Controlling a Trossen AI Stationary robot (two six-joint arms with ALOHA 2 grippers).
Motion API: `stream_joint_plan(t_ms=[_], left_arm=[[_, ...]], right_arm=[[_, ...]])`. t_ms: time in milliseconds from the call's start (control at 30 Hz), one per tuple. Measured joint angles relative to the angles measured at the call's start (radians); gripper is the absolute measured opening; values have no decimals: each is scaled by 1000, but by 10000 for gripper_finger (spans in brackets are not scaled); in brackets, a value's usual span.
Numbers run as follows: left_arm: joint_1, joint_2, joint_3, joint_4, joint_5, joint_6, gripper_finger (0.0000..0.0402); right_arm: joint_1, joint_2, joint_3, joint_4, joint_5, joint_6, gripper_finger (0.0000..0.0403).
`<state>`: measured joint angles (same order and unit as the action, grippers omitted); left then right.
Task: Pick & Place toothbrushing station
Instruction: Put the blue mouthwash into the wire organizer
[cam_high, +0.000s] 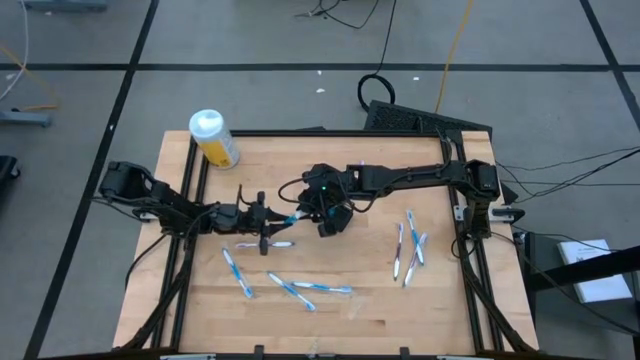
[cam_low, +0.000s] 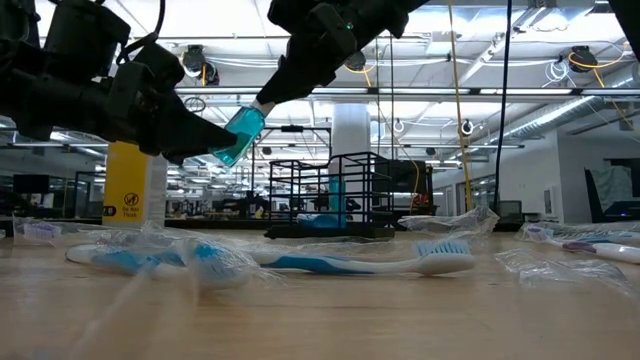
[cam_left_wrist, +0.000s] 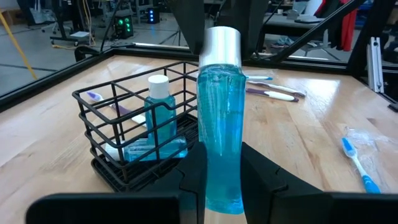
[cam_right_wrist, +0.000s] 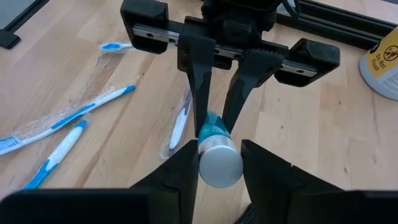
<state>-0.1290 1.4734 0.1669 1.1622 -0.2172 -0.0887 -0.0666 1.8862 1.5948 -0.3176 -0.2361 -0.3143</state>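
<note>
Handover mid-air: L gripper (cam_left_wrist: 224, 177) clamps tube (cam_left_wrist: 221, 118) base, R gripper (cam_right_wrist: 219, 163) closing round its cap. Basket (cam_left_wrist: 134, 140) on table just beyond. Next: L lets go, R lowers tube into basket.

A tube (cam_left_wrist: 221, 112) stood upright at frame centre, the basket (cam_left_wrist: 134, 134) left of it, toothbrushes (cam_left_wrist: 357, 165) scattered right.

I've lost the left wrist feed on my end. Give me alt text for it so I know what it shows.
The left gripper holds a teal tube upright between its fingers, while the right gripper closes on the tube's silver cap from above. Beside it on the wooden table, a black wire basket holds two more teal tubes; loose toothbrushes lie beyond.
</note>
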Motion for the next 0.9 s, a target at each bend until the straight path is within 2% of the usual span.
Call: stream_joint_plan(t_ms=[367,900], left_arm=[[7,0,0,5,6,1,64],[7,0,-1,17,8,4,64]], right_arm=[[0,0,0,-5,-1,-19,84],[0,-1,1,-9,-6,-40,83]])
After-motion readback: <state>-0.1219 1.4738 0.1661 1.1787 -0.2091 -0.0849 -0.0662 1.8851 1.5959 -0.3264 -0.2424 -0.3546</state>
